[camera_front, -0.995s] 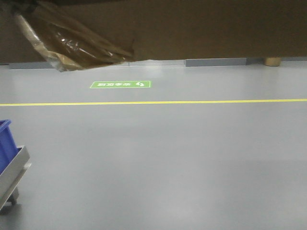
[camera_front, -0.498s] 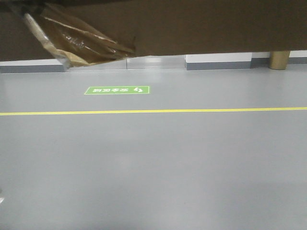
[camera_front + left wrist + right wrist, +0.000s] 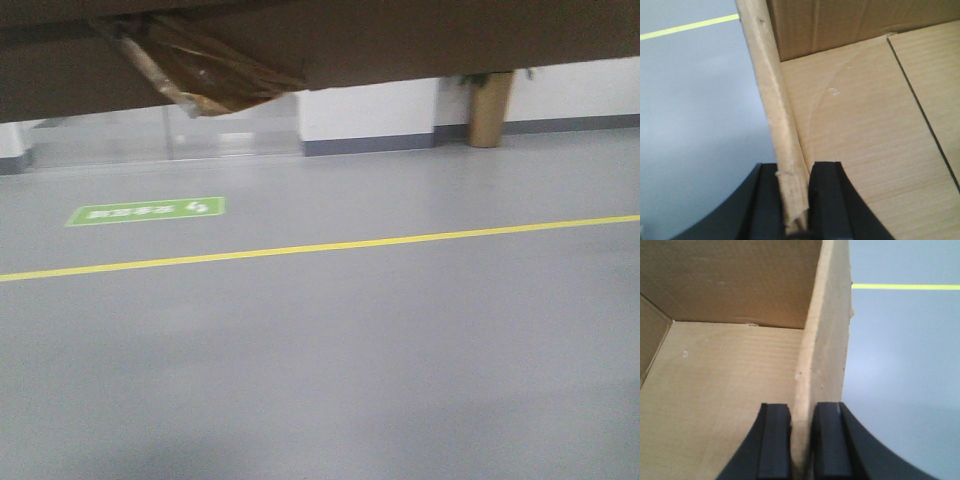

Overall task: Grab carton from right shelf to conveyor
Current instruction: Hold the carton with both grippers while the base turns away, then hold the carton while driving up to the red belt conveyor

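The brown carton (image 3: 420, 40) hangs across the top of the front view, a tuft of yellowish tape (image 3: 205, 70) dangling from its underside. My left gripper (image 3: 795, 200) is shut on the carton's left wall (image 3: 772, 95), one black finger inside and one outside. My right gripper (image 3: 801, 440) is shut on the carton's right wall (image 3: 825, 340) in the same way. Both wrist views look into the empty carton, with its corrugated floor (image 3: 875, 135) below. The right shelf and the conveyor are out of view.
Grey floor (image 3: 350, 350) spreads ahead, crossed by a yellow line (image 3: 320, 246) with a green floor sign (image 3: 146, 210) beyond it. A white wall and a tan post (image 3: 490, 108) stand at the back right.
The view has swung: the green sign and yellow line slid left and down, the line now slants, and the blue bin and rack at lower left have left the frame. Both grips stay unchanged.
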You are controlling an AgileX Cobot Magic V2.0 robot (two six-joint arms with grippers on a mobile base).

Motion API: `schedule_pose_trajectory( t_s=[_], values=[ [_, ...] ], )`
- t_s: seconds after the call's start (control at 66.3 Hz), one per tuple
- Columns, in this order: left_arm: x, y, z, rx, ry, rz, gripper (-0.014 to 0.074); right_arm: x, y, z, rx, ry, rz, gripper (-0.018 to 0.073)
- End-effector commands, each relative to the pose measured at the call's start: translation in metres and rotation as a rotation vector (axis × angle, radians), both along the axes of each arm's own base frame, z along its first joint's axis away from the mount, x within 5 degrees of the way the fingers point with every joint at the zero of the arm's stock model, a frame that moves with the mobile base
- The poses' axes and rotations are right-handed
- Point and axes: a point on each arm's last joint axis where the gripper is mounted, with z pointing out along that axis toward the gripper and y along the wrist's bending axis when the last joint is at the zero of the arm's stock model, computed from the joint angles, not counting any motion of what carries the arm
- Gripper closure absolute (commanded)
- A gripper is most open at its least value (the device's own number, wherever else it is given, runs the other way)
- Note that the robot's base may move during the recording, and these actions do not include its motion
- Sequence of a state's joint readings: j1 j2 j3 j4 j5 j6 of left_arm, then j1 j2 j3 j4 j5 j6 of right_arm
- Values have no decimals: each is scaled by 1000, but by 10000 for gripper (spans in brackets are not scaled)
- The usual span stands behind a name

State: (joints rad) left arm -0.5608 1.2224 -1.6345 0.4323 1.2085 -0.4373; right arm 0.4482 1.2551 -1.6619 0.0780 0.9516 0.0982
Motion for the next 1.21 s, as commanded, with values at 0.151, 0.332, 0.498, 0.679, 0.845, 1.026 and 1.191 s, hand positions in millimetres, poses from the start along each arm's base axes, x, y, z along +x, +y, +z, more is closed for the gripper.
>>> schedule_pose_trajectory(
  t_s=[0.151,0.332,0.498,0.679,0.845,1.026,1.191],
  values=[
    [-5,3,3,6,-4,-5,610,-2,-4,21,80,-170,-23,629],
    [-5,3,3,7,-5,-3,610,-2,-4,21,80,-170,-23,629],
    [-5,3,3,7,-5,-3,610,-2,-4,21,80,-170,-23,629],
    [-5,3,3,7,-5,-3,610,-2,-4,21,80,-170,-23,629],
    [-5,3,3,7,-5,-3,610,-2,-4,21,80,-170,-23,629],
    [-5,3,3,7,-5,-3,610,-2,-4,21,80,-170,-23,629],
    [-5,3,3,7,-5,-3,610,-2,-4,21,80,-170,-23,629]
  ],
)
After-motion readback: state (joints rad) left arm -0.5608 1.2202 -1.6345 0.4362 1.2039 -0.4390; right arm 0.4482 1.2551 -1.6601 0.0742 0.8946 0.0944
